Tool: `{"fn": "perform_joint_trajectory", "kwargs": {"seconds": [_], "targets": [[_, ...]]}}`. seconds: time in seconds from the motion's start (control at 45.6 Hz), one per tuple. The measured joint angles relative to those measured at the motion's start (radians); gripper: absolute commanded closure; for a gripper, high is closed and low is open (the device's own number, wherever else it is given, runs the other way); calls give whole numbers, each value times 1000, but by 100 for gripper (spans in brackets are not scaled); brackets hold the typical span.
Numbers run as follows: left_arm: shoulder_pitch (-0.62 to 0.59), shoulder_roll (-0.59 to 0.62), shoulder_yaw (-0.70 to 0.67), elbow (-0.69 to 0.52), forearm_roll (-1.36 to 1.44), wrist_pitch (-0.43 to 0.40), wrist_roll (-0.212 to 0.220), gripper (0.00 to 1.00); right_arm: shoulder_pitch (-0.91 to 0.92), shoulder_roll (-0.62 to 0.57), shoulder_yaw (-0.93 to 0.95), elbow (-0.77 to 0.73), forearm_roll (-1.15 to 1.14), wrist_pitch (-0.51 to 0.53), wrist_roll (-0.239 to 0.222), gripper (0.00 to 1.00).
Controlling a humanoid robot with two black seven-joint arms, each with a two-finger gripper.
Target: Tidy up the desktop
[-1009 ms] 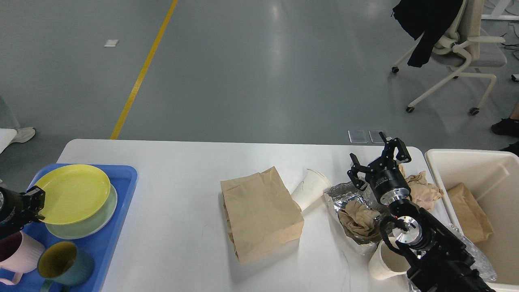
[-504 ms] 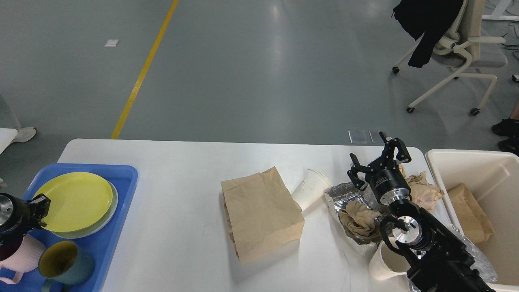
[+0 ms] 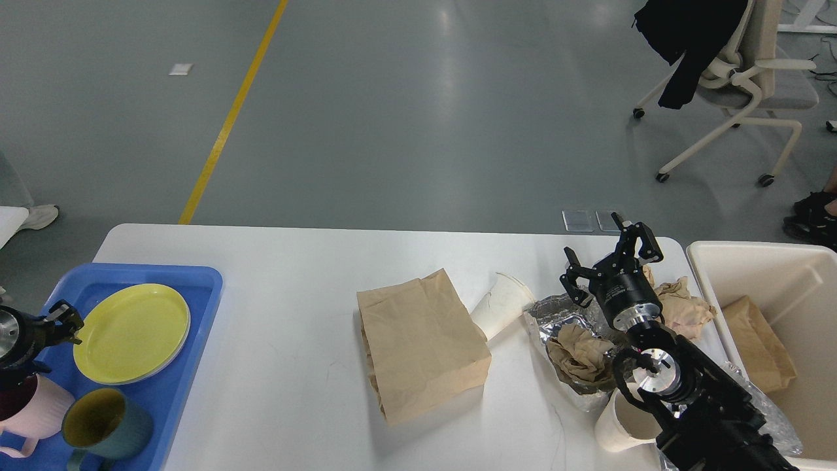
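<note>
Head view: desktop (image 3: 294, 261) white, smooth, rounded corners. Right gripper (image 3: 611, 258) raised over foil (image 3: 556, 314), fingers spread, empty. Left gripper (image 3: 62, 320) at plate (image 3: 131, 333) edge; fingers' state unclear.

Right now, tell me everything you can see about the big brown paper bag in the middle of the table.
The brown paper bag is plain kraft paper, lightly creased, with no print or handles showing. It lies flat on its side on the white desktop, roughly central, turned at a slight angle. Folded side gussets show along its left edge, and it casts a soft shadow at its near edge. A tipped white paper cup lies at its far right corner, touching or nearly so. Neither gripper touches it.
</note>
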Motion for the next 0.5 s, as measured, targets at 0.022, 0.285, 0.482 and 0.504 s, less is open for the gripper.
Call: {"fn": "perform_joint_trajectory", "kwargs": {"seconds": [0.022,0.285,0.482,0.504], "targets": [[-3,1,-2,0,0,0,0,10,0,0,0,0,0,0,0,0],[-50,50,-238,2,3,-16,-15,4,0,0,0,0,0,0,0,0],[172,69,-744,3,4,-18,-17,4,0,0,0,0,0,0,0,0],[205,69,-815,3,4,-18,-17,4,0,0,0,0,0,0,0,0]]}}
